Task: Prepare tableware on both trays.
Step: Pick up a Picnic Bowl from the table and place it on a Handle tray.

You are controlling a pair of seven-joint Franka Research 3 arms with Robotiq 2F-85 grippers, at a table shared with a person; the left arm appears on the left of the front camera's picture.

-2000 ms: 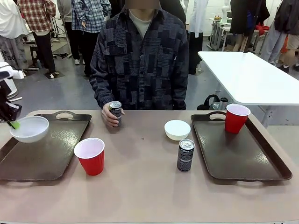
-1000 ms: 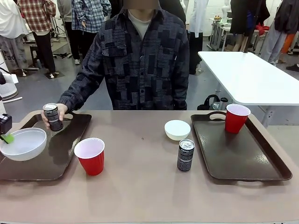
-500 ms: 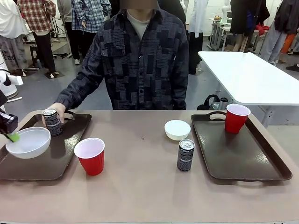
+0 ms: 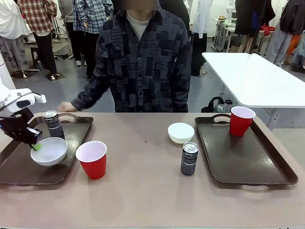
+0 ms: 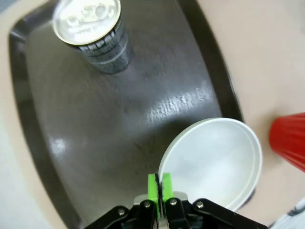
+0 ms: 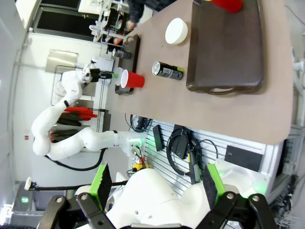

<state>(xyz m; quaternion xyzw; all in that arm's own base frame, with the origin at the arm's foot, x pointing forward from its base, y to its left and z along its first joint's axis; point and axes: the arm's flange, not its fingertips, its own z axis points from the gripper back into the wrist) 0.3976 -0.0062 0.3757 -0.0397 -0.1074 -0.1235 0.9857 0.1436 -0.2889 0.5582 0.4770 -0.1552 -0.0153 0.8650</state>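
Tool pinching bowl rim

Tan table carries left tray and right tray, both dark brown, one toward each end. On the bare top between them: red cup, upright, just beside left tray. White bowl and dark can, upright, near right tray.

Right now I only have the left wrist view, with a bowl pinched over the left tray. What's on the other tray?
Observer: The right tray holds just one red cup.
Operator: Where's the second bowl?
Observer: The second bowl sits on the table, just left of that tray, not on it.
Operator: And the other can?
Observer: The other can stands upright on the table, nearer the robot than that bowl.
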